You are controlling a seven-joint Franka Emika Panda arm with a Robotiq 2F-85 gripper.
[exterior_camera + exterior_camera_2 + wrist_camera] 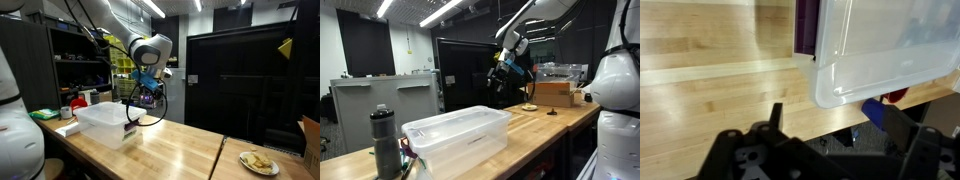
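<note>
Although the wooden table (185, 150) gives plenty of room, the clear plastic bin (105, 122) sits near one edge of it, just beside and below the gripper (143, 100). The claw hangs over bare wood, jaws spread wide, holding nothing. Likely risk: coming straight down or drifting sideways catches a finger on the bin rim and shoves it toward the edge. A purple item (805, 25) sits against the bin wall, can't tell what; it could get knocked too.
</note>
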